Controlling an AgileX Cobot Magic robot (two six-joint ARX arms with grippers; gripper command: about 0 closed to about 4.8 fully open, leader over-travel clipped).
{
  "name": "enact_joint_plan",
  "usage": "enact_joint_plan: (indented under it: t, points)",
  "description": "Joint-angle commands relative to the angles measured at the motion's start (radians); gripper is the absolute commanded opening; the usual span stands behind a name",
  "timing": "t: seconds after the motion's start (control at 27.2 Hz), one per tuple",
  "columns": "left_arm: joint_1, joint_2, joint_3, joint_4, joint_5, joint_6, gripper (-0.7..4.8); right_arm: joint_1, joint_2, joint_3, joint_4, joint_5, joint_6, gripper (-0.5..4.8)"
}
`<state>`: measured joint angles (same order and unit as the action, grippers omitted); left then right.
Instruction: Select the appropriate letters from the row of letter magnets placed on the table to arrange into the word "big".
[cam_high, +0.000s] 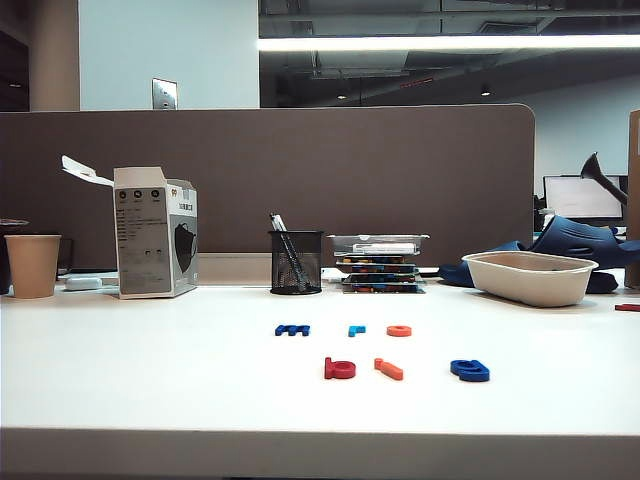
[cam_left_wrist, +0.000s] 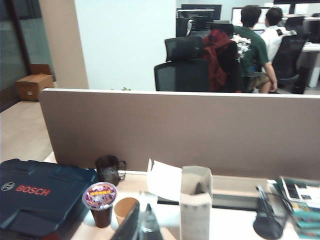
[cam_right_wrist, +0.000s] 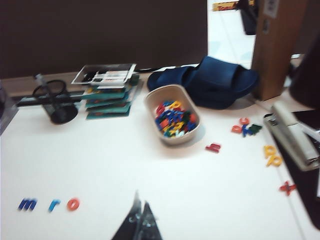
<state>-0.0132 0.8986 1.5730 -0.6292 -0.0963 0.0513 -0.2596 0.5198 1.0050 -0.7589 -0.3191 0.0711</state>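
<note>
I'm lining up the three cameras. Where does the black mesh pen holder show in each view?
Exterior view: the black mesh pen holder stands at the table's far edge, left of the stacked books.
Left wrist view: pen holder in the bottom right corner.
Right wrist view: pen holder at the left, beside the same stack.
Shared landmark: the stacked books.

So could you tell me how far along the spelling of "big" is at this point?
It looks essentially done: the red b, orange i and blue g sit in a front row on the table, apart from the m, small light-blue piece and orange ring behind. Nothing is held: the left gripper and right gripper are shut, up off the letters. The i lies slanted, so straightening may remain.
</note>
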Motion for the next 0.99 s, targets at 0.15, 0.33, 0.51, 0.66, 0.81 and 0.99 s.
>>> enact_joint_plan:
  t: [0.15,0.33,0.51,0.66,0.81,0.99]
  points:
    - [0.0,-0.161,-0.142,-0.003,0.021,-0.028,-0.05,0.018,-0.098,-0.146,0.128,-0.042,0.008,-0.04]
    - [0.001,-0.303,-0.278,-0.005,0.017,-0.041,-0.05,0.018,-0.15,-0.24,0.158,-0.043,0.026,-0.03]
    - [0.0,-0.475,-0.473,-0.014,0.022,-0.051,-0.05,0.018,-0.204,-0.346,0.23,-0.063,0.034,-0.03]
    - [0.0,-0.569,-0.586,-0.014,0.027,-0.052,-0.05,0.018,-0.214,-0.386,0.241,-0.07,0.034,-0.03]
    - [0.0,-0.661,-0.685,-0.016,0.033,-0.068,-0.05,0.018,-0.215,-0.41,0.241,-0.073,0.034,-0.04]
    - [0.0,-0.776,-0.798,-0.012,0.033,-0.07,-0.05,0.018,-0.227,-0.469,0.32,-0.08,0.034,-0.04]
